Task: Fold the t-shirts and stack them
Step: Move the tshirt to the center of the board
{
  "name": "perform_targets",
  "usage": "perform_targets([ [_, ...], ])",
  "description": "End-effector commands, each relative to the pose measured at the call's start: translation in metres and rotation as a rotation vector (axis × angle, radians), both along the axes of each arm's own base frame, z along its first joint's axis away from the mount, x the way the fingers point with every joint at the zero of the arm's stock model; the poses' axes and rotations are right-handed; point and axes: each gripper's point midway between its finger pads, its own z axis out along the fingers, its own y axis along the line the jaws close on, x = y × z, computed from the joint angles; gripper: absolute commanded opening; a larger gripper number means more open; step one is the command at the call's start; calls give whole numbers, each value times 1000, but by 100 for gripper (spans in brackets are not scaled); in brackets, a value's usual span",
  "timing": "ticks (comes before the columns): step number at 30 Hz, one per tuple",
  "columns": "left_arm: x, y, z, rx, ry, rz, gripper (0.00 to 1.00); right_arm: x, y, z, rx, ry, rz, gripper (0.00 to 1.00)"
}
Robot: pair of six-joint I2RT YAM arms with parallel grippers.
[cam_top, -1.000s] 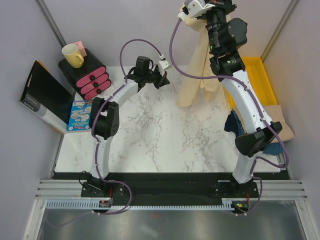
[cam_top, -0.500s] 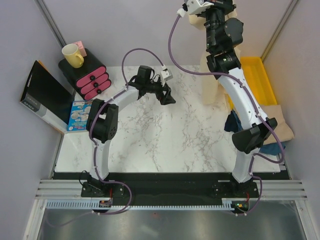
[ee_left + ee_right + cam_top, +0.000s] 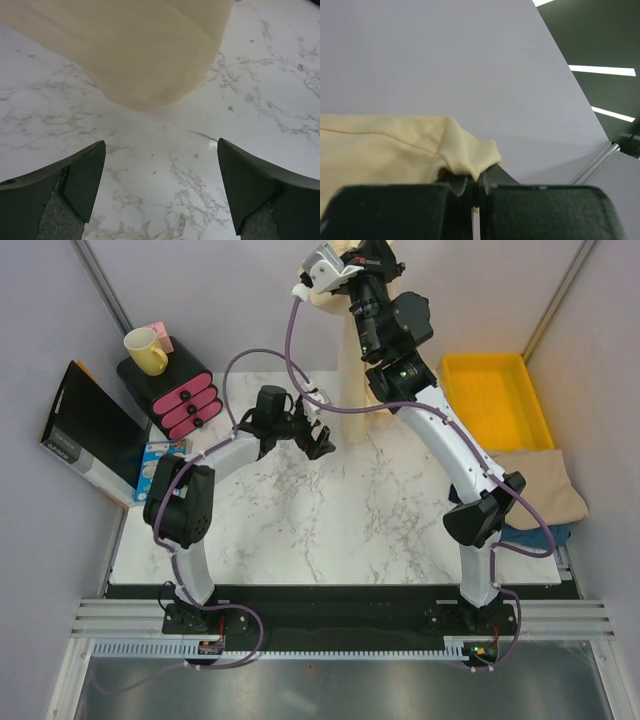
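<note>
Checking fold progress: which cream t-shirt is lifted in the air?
The hanging t-shirt, pinched in the right gripper; the other t-shirt lies flat beside the yellow tray.

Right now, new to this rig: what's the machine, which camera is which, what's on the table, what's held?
Two robot arms are bolted at the near edge of a marble table. The wide picture looks down from above and behind them. The other two come from cameras on the wrists, each showing its own fingers. The right gripper, raised high, is pinched shut on a cream t-shirt that hangs down towards the table. The left gripper is open and empty, low over the marble, facing the shirt's lower end. At the right are a yellow tray and a second beige t-shirt lying over something blue. At the far left, a yellow mug stands on pink drawers beside a black box.
</note>
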Motion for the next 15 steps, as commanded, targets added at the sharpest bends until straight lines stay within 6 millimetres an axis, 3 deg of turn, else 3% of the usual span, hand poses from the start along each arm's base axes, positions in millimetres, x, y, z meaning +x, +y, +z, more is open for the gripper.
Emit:
perform_targets([
  [1, 28, 45, 72, -9, -286, 214, 100, -38, -38, 47, 163, -123, -22, 0],
  [2, 24, 50, 87, -19, -325, 228, 100, -22, -39, 25, 147, -73, -49, 0],
  [4, 17, 62, 76, 17, -328, 242, 100, -5, -72, 6, 165, -30, -131, 0],
  [5, 14, 65, 80, 18, -341, 246, 100, 13, -81, -25, 159, 43, -176, 0],
  [7, 10, 70, 66, 52, -320, 240, 100, 31, -115, -57, 177, 116, -257, 0],
  [8, 8, 71, 62, 60, -311, 237, 100, 47, -123, -101, 146, 207, -308, 0],
  [10, 7, 73, 48, 89, -276, 228, 100, 58, -147, -142, 134, 278, -375, 0],
  [11, 7, 71, 47, 89, -271, 215, 100, 66, -153, -189, 90, 366, -416, 0],
  [13, 5, 71, 35, 117, -254, 183, 100, 74, -169, -232, 92, 442, -456, 0],
  [15, 3, 67, 28, 135, -247, 134, 100, 78, -177, -293, 62, 591, -472, 0],
])
